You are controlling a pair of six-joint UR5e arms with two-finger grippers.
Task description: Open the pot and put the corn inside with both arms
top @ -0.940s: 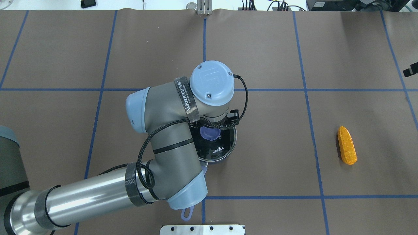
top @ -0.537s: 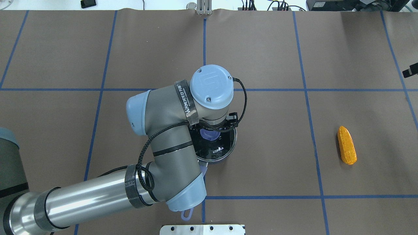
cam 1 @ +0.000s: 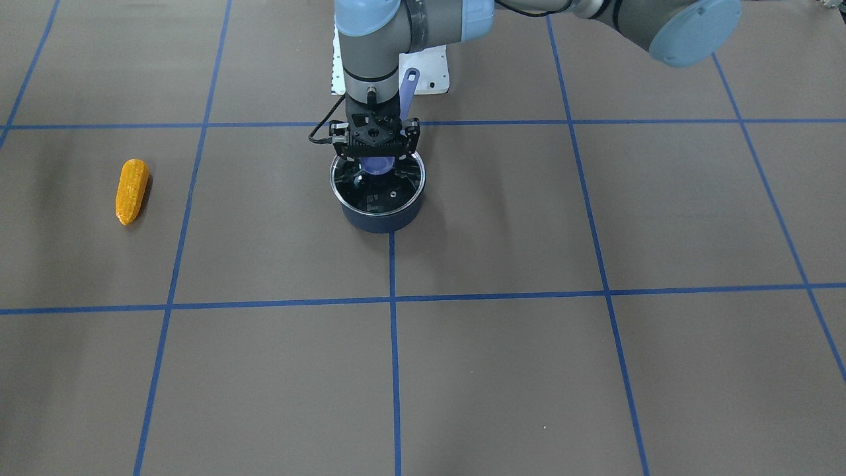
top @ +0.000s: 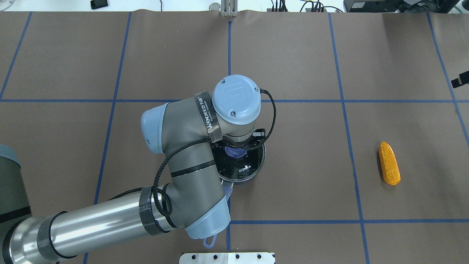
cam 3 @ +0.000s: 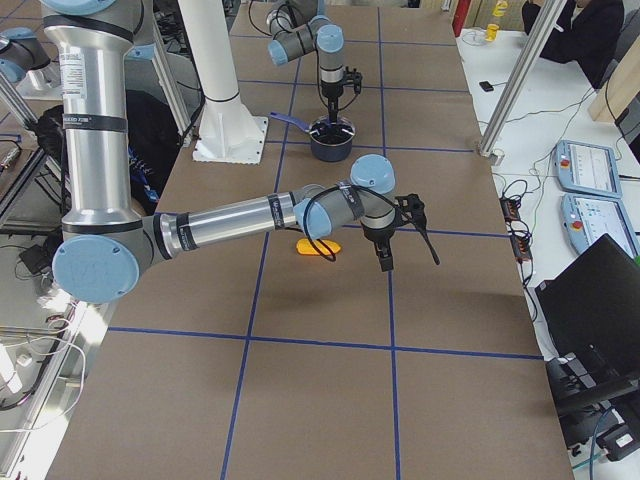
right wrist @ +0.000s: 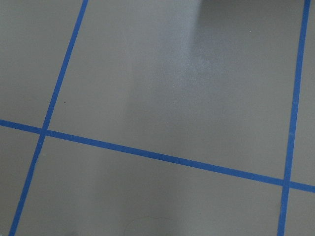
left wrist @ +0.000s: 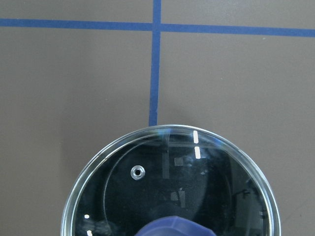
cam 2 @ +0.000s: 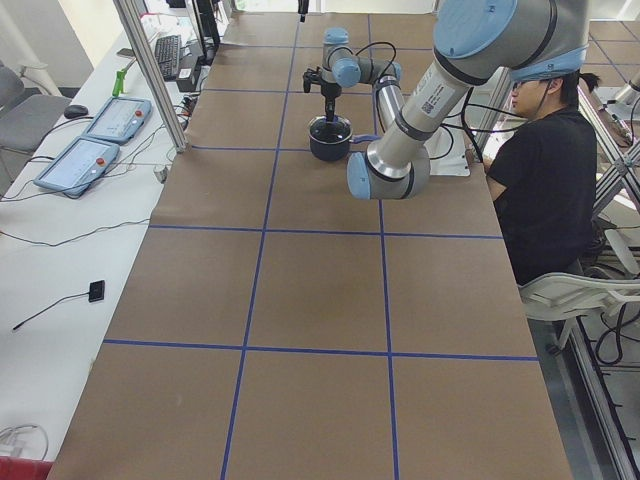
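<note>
1. OK, left gripper (cam 1: 375, 158) points straight down over the pot. Its jaws are down at the lid, one on each side of the blue knob (cam 1: 377, 166). I can't tell whether a finger touches the knob.
2. Right gripper (cam 3: 392, 245) shows properly only in the right-side view, so I can't tell how far its jaws are apart. It hangs above the table (top: 293, 55), near the corn but not touching it. Its wrist cam shows only brown table and blue tape.
3. Left wrist cam has no fingers in frame, just the top of the knob at the bottom edge, with the glass lid (left wrist: 197, 182) around it.
4. Lid sits flat on the rim of the pot (cam 1: 380, 221), so the pot is closed.
5. Pot stands near table centre, on a tape line. Its handle (cam 1: 410, 82) runs toward the robot base under the left arm. The hole end stops just short of the white base plate (top: 227, 257).
6. Corn (top: 389, 163) lies flat on the table on the robot's right, well apart from the pot, with the narrower end pointing away from the base.
</note>
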